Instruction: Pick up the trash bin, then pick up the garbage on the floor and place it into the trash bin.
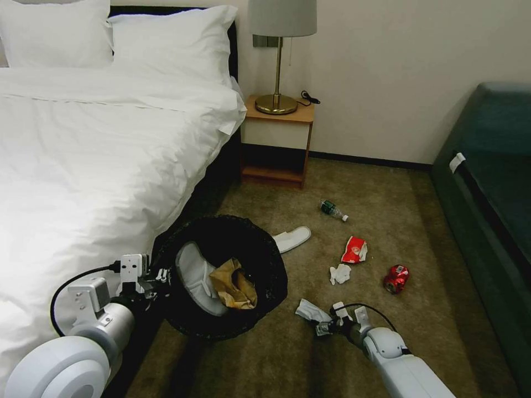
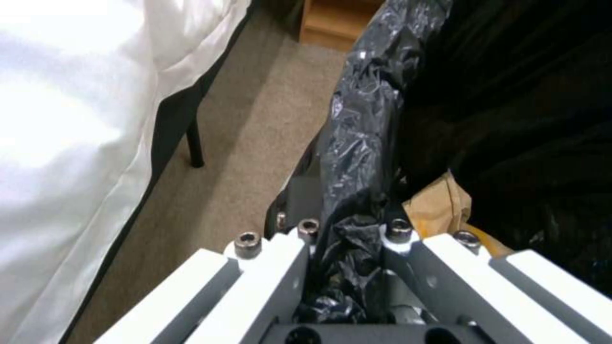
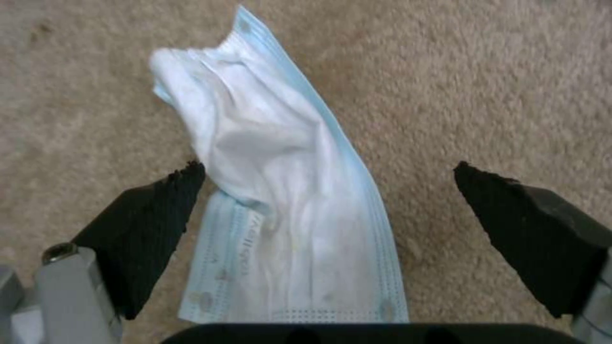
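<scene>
Left hand (image 2: 347,267) pressed together on the rim of the round black trash bin (image 1: 265,249), pinching a fold of its crinkled glossy black plastic liner (image 2: 363,143). In the head view the left hand (image 1: 157,276) sits at the bin's left edge, beside the white-sheeted bed (image 1: 83,155). Bin is held tilted with its mouth toward the camera, above the tan carpet floor (image 1: 387,199). Inside the bin: one flat white slipper (image 1: 193,276) and a crumpled tan paper bag (image 1: 235,284); the bag also shows just past the clamped rim in the left wrist view (image 2: 440,205).

Right hand (image 3: 328,196) low over the carpet, its black fingertips (image 3: 159,205) spread wide either side of a crumpled pale-blue and white face mask (image 3: 287,191). One fingertip is just beside the mask's edge, the other well apart from it. Mask lies flat on the carpet, not gripped. In the head view the right hand (image 1: 323,326) is to the right of the bin, with the mask (image 1: 311,311) at its tip.

Garbage on the floor: second white slipper (image 1: 292,239) just beyond the bin, small green bottle (image 1: 332,209), red and white snack wrapper (image 1: 354,250), crumpled white tissue (image 1: 339,273), crushed red can (image 1: 396,278).
</scene>
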{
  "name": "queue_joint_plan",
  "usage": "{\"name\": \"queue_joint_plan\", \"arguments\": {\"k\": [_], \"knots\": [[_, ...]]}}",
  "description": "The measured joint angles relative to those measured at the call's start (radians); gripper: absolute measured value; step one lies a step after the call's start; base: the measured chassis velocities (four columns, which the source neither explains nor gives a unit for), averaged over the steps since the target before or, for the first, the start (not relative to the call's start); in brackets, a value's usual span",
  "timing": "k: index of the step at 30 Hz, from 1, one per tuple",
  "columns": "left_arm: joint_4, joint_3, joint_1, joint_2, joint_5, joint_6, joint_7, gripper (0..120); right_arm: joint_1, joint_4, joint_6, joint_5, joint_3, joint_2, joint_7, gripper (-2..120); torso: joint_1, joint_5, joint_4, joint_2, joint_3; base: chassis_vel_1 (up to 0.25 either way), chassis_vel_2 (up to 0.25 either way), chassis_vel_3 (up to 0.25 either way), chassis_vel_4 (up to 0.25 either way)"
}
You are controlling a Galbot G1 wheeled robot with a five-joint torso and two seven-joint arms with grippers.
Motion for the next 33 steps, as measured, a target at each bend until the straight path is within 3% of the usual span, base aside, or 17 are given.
{"name": "queue_joint_plan", "arguments": {"k": [18,33], "knots": [[0.008,0.004,-0.007,0.001,0.001,0.000,0.001,2,0.047,-0.109,0.042,-0.053,-0.020,0.063,-0.007,99,0.000,-0.0002,-0.0001,0.000,0.000,0.000,0.000,0.000,0.000],[0.012,0.005,-0.011,0.003,0.001,0.000,0.004,2,0.039,-0.103,0.055,-0.053,-0.008,0.068,0.009,61,0.000,0.0002,0.0000,0.000,0.000,0.000,0.000,0.000,0.000]]}}
